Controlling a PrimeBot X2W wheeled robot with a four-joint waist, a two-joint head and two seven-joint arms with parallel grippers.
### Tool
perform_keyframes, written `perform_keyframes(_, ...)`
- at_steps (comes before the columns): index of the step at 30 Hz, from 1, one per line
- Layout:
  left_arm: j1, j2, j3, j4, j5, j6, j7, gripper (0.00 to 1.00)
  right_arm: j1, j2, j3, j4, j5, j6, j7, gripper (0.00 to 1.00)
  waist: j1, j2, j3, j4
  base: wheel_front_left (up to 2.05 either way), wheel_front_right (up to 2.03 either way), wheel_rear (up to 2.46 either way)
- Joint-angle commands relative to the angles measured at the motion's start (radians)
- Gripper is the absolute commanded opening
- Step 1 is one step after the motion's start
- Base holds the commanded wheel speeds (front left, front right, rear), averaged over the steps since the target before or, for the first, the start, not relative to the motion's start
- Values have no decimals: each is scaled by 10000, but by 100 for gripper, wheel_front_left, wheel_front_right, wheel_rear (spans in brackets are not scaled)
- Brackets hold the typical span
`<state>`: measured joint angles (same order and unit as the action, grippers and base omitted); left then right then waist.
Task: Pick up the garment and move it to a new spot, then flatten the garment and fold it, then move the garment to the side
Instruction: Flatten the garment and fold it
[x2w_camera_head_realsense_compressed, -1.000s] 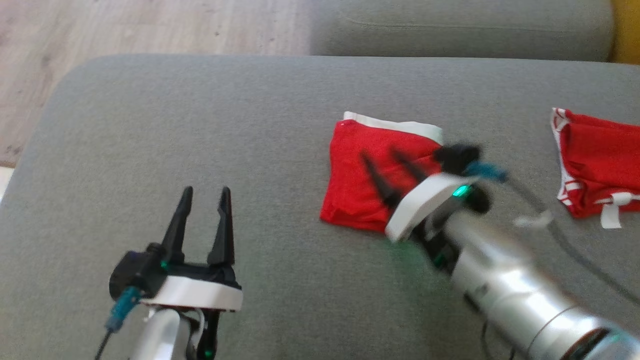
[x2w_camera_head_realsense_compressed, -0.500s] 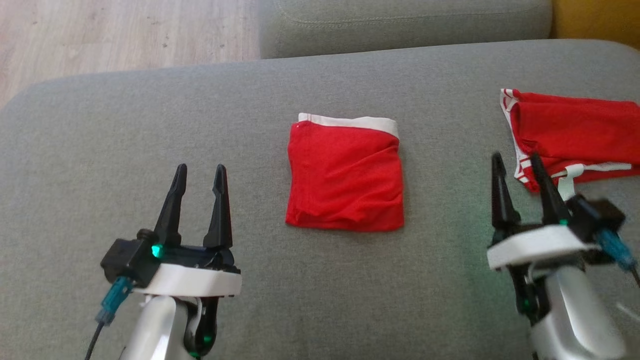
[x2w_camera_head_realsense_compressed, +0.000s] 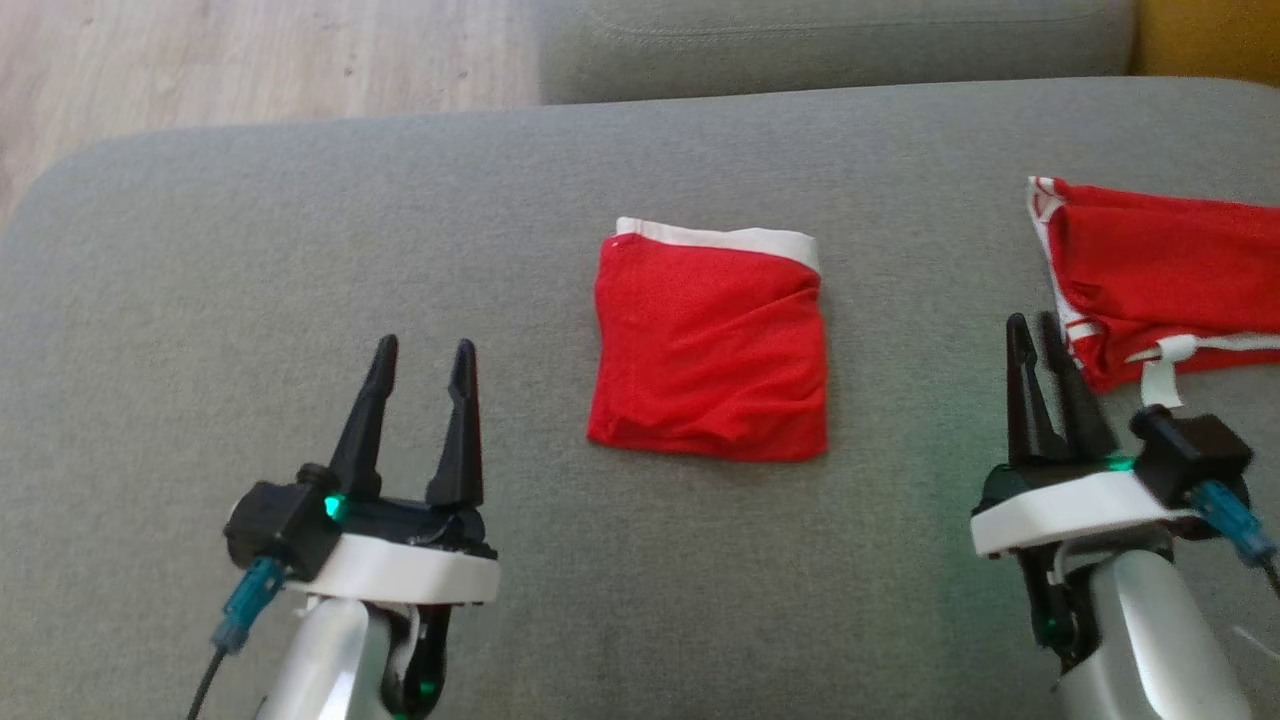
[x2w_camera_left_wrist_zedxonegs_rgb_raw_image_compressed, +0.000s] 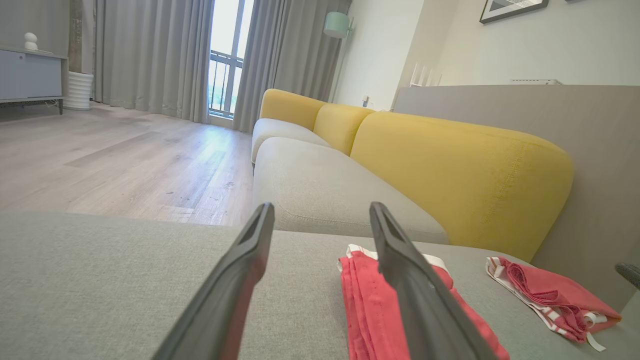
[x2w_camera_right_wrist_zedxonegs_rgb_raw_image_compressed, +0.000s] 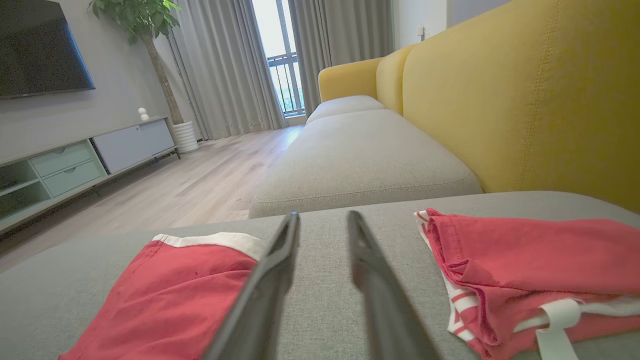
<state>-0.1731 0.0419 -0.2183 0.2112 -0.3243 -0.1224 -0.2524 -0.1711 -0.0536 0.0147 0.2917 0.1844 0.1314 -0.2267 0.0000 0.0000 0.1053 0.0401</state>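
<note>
Head view: a folded red garment (x2w_camera_head_realsense_compressed: 710, 350), with a white waistband along its upper edge, is seen lying flat near the centre of the frame on a grey sofa cushion (x2w_camera_head_realsense_compressed: 250, 260). The left gripper (x2w_camera_head_realsense_compressed: 425, 348) is held at the lower left, its two dark fingers spread wide with nothing between them, well apart from the garment. The right gripper (x2w_camera_head_realsense_compressed: 1032, 322) is held at the lower right, its fingers drawn in to a narrow gap, and nothing is gripped by it. A second red garment (x2w_camera_head_realsense_compressed: 1160, 270), trimmed in white, is bunched at the right edge of the frame, near the right fingertips. In the right wrist view, bare grey cushion is shown between the fingers, with the folded garment at the lower left and the bunched one at the right, apart from the fingertips. A wooden floor (x2w_camera_head_realsense_compressed: 250, 60) is seen at the upper left and a yellow backrest (x2w_camera_right_wrist_zedxonegs_rgb_raw_image_compressed: 525, 100) at the upper right.
</note>
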Motion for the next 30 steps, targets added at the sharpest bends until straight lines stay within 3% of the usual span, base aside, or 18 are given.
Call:
perform_keyframes(1,-246,83,223,-283,42,-27,-93,100,-267,31,312,-380,-86,-7,48,0,0,0,101,145,0,0,0)
perform_keyframes(10,-627,83,-36,-155,-57,-53,-93,100,-1800,32,1249,382,-612,-7,700,0,0,0,1068,1077,0,0,0)
perform_keyframes(15,-895,83,-262,-87,-182,-62,-93,100,-2909,33,1405,1844,-820,-7,951,0,0,0,1520,1658,0,0,0)
perform_keyframes(24,-1188,83,-425,-17,-301,-69,-93,100,-4176,33,488,5019,-1593,-7,1446,0,0,0,1858,2309,0,0,0)
perform_keyframes(30,-1083,83,-415,97,-317,-62,-93,100,-4672,33,759,5566,-1269,-7,484,0,0,0,1664,2358,0,0,0)
